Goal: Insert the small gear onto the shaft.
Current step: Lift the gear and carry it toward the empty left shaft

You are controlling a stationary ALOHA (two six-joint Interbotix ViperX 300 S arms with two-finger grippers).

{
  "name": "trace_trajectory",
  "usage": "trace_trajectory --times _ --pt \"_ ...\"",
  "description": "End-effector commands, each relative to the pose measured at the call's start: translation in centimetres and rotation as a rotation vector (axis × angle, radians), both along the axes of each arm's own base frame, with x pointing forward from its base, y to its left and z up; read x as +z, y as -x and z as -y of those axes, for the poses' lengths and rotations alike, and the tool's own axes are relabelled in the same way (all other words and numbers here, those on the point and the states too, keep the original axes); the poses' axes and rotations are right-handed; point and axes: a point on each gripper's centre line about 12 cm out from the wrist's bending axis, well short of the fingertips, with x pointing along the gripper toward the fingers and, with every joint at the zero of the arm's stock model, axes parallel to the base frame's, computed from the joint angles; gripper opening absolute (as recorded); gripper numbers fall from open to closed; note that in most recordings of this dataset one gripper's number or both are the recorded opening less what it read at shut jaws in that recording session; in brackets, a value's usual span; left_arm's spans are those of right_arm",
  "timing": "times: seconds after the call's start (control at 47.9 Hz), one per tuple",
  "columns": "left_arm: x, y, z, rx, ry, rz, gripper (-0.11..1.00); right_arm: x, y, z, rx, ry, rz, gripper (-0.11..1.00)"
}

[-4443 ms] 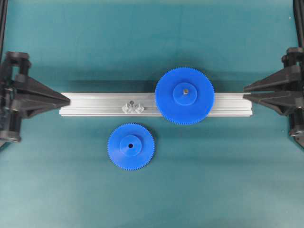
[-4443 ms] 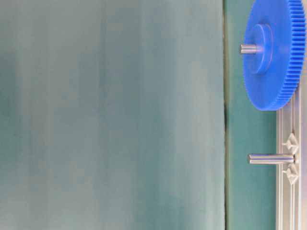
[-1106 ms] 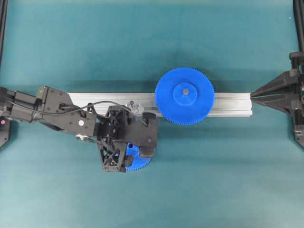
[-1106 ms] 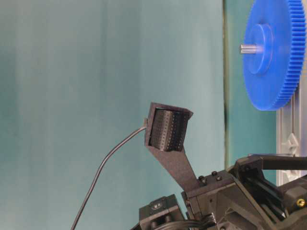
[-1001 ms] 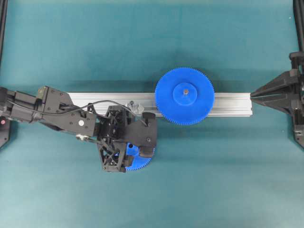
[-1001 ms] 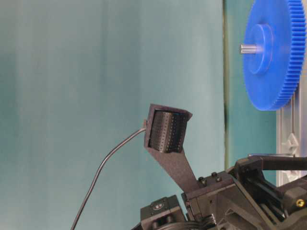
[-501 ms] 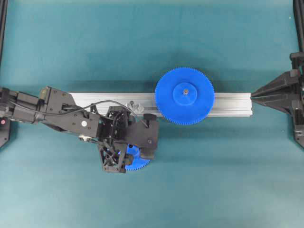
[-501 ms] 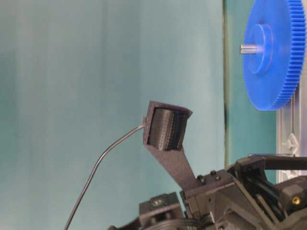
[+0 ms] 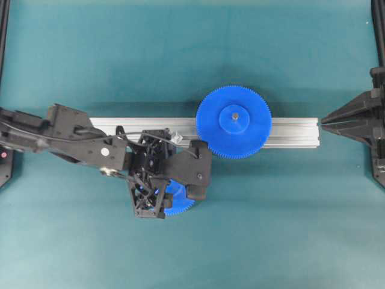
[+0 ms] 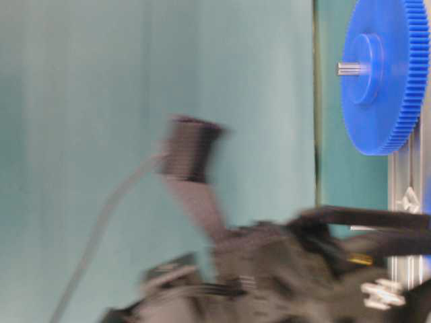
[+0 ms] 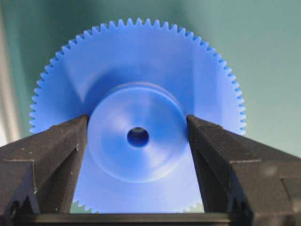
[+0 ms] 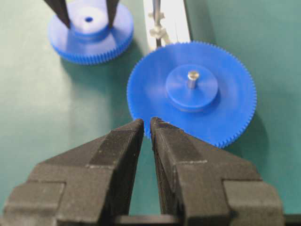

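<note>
The small blue plastic gear (image 11: 136,136), a finely toothed disc with a raised round hub and a small centre hole, faces hub-up just in front of the grey rail. The left claw (image 11: 137,141) pinches its hub from both sides. The thin grey metal shaft (image 12: 156,12) stands upright on its silvery bracket on the rail, close beside the gear.

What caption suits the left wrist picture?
Left gripper fingers clasp the raised hub of the small gear.
</note>
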Motion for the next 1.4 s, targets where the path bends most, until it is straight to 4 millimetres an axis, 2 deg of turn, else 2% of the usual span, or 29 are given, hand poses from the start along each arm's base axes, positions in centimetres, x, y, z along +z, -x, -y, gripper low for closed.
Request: trace_trajectory --times 0.0,0.313,0.48,0.647,0.814,1.106,1.377 --pt "3.7 -0.2 -0.1 0.002 0.006 0.066 0.71 0.3 -0.1 0.0 -0.004 -0.007 0.008 0.27" --pt "9.0 1.6 -3.7 0.032 -0.036 0.042 0.71 0.2 -0.1 0.0 -0.004 -0.005 0.009 0.27" --pt "10.0 1.8 -5.5 0.026 -0.068 0.069 0.71 0.1 0.0 0.0 -0.005 -0.008 0.013 0.27" --pt "9.9 1.7 -7.1 0.034 -0.090 0.066 0.71 0.1 0.0 0.0 -0.006 -0.007 0.022 0.27" --pt "9.3 1.6 -7.9 0.048 -0.094 0.055 0.71 0.1 0.0 0.0 -0.005 -0.006 0.023 0.27" --pt "7.3 0.4 -8.2 0.035 -0.103 0.044 0.71 -0.2 0.1 0.0 -0.018 -0.031 0.018 0.27" --pt "5.0 0.1 -8.5 0.039 -0.101 -0.007 0.71 -0.1 0.2 0.0 -0.021 -0.037 0.024 0.27"
